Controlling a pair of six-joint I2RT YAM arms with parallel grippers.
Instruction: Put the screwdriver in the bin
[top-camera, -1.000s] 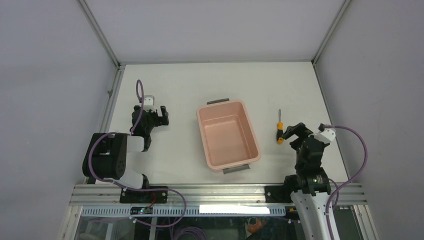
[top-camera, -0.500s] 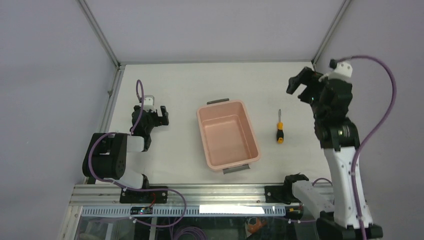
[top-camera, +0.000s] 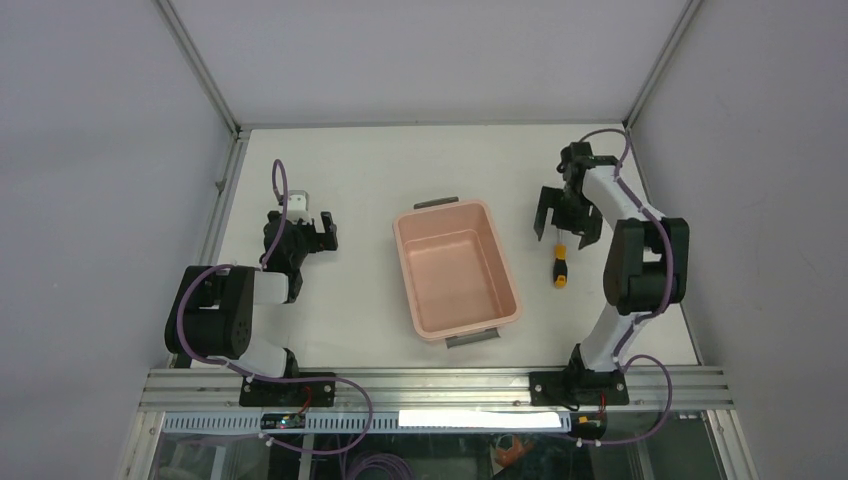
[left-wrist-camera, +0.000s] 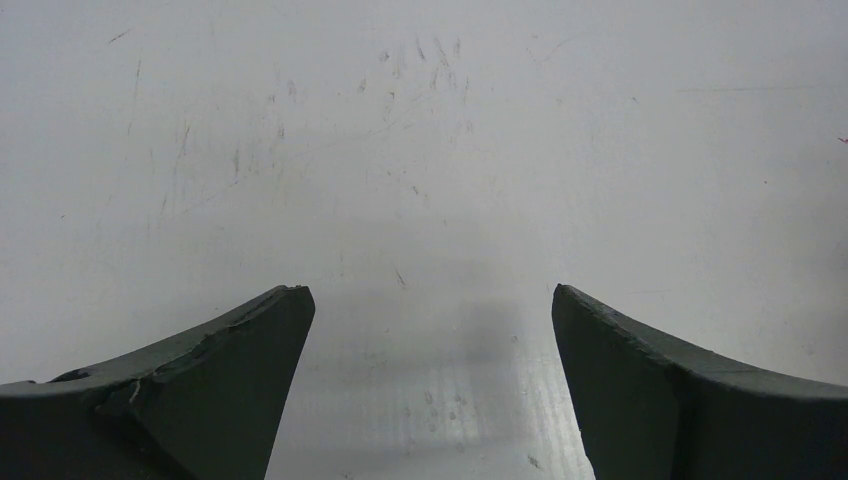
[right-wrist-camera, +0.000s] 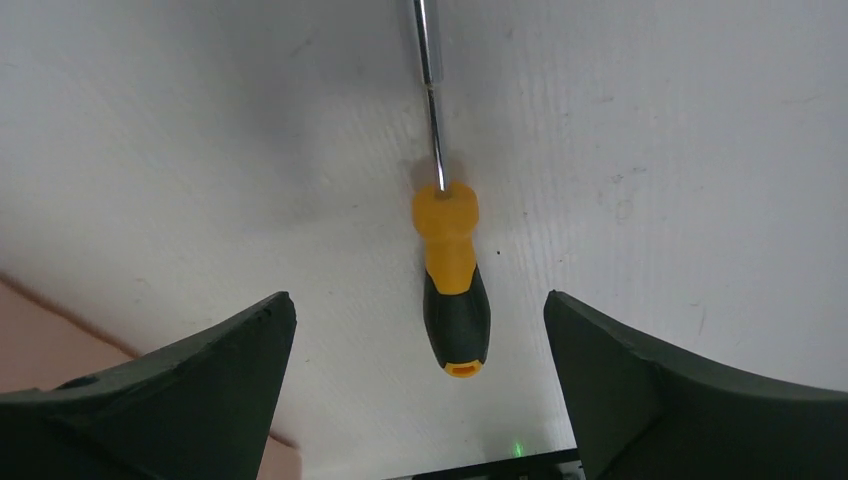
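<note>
While the black-and-orange-handled steel screwdriver lies ungrasped near the salmon-pink rectangular plastic bin, the right gripper hangs over it, jaws wide.

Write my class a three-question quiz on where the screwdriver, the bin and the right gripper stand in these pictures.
1. True or false: the screwdriver lies inside the bin.
2. The right gripper is: A) shut on the screwdriver; B) open above the screwdriver; C) down inside the bin.
3. Fill in: the screwdriver's handle is black and ____.
Key: 1 false, it lies on the table beside the bin; 2 B; 3 orange.
</note>
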